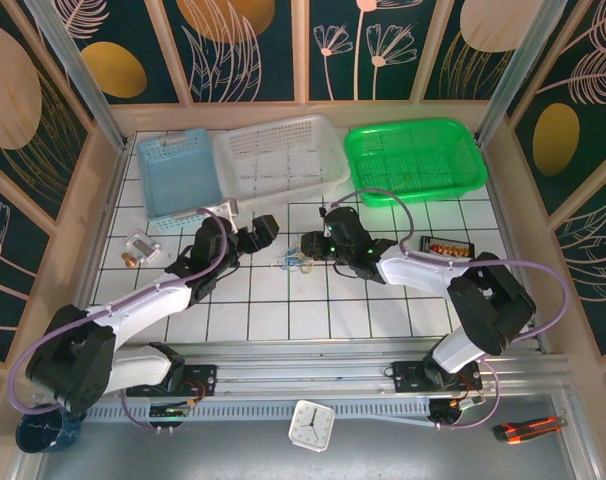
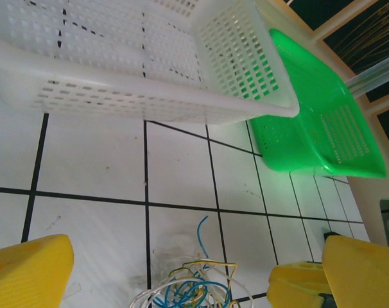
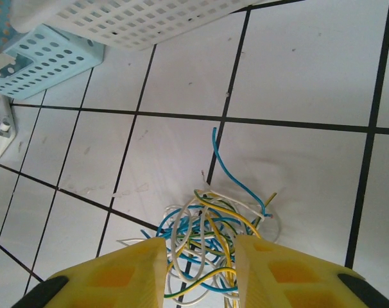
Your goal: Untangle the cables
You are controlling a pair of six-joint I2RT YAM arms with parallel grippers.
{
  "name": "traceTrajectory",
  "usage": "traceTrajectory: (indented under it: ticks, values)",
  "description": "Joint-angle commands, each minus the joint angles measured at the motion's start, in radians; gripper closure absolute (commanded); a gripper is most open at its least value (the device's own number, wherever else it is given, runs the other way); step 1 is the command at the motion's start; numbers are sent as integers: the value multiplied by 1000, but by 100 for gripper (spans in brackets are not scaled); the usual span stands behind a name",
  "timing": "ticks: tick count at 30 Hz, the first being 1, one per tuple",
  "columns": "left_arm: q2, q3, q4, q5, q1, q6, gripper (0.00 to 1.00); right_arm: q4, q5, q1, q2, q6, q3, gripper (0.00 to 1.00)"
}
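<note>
The cables (image 3: 207,237) lie mid-table on the white tiled table (image 1: 313,310), below the fingers of my right hand (image 3: 201,256), which stand slightly apart. My left hand (image 2: 175,269) is spread wide just left of them. At the far edge stand a blue basket (image 1: 178,175), a white basket (image 1: 283,150) and a green basket (image 1: 413,160), under dark leaf-painted walls (image 1: 253,50).

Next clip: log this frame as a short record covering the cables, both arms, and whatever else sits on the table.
cables: one tangled clump of blue, white and yellow wires on the tiled table
left gripper: jaws wide open, just left of the clump
right gripper: jaws apart, above the clump; no pinch visible
far edge: blue basket, white basket, green basket
status: wires not yet separated
</note>
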Motion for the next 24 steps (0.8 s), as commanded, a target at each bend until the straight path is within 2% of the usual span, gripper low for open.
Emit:
traceTrajectory:
  ticks: [1,12,24]
  values:
    - [32,18,30,36,3,3,1,-11,32,-27,10,-22,-7,68]
    - [119,80,15,118,2,29,1,39,-126,-107,62,-82,-20,70]
    - [189,103,-24,137,3,53,1,58,-184,-122,109,-98,44,69]
